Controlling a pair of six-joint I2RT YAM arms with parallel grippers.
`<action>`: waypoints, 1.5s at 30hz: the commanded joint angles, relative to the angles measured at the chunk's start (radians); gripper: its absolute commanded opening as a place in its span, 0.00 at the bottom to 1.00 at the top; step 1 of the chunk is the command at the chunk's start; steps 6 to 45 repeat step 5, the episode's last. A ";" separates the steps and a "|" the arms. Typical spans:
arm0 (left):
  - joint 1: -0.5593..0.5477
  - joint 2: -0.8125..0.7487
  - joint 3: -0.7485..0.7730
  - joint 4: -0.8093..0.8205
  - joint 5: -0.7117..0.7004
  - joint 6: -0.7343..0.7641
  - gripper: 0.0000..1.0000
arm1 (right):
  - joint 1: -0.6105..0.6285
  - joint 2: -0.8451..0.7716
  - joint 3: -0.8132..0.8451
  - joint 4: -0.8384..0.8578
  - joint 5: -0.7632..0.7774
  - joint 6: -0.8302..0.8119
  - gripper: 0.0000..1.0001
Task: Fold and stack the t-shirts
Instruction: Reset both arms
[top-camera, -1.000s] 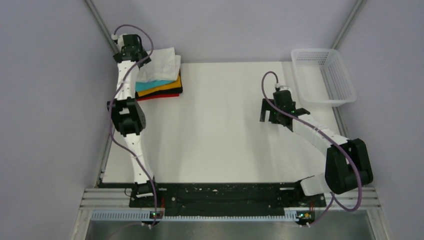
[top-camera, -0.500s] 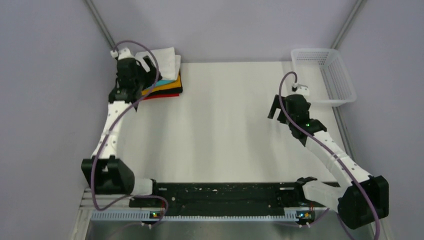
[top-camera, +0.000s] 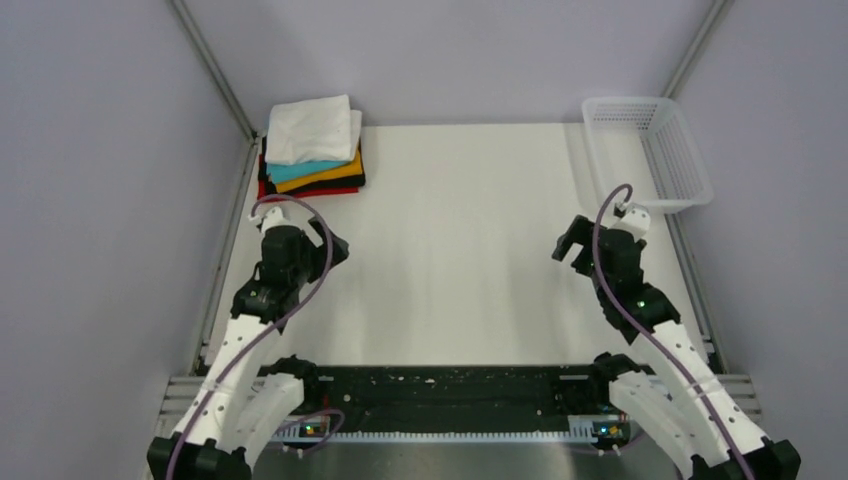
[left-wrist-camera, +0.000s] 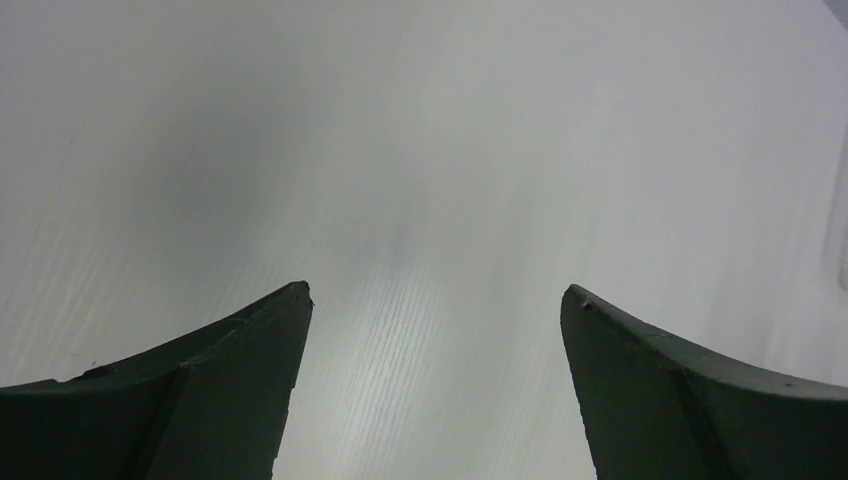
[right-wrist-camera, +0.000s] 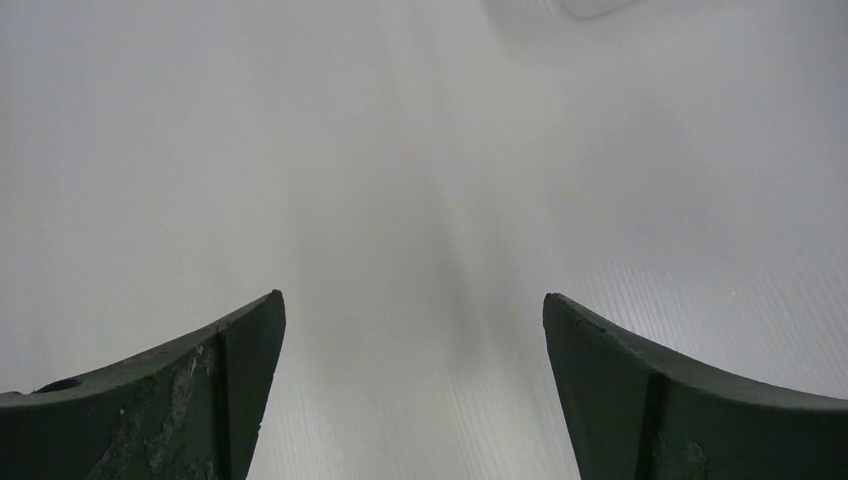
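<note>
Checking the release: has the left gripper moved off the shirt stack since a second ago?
Yes. The left gripper has drawn back toward the near edge, clear of the stacked t-shirts.

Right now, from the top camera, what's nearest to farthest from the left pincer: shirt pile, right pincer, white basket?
1. shirt pile, far left corner, just beyond the left pincer.
2. right pincer, across the table on the right.
3. white basket, far right corner.
</note>
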 joint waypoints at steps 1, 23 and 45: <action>-0.002 -0.111 -0.029 -0.070 -0.023 -0.062 0.99 | -0.007 -0.051 -0.013 0.021 -0.022 0.027 0.99; -0.002 -0.153 0.001 -0.106 -0.042 -0.062 0.99 | -0.007 -0.021 -0.006 0.031 -0.047 0.029 0.99; -0.002 -0.153 0.001 -0.106 -0.042 -0.062 0.99 | -0.007 -0.021 -0.006 0.031 -0.047 0.029 0.99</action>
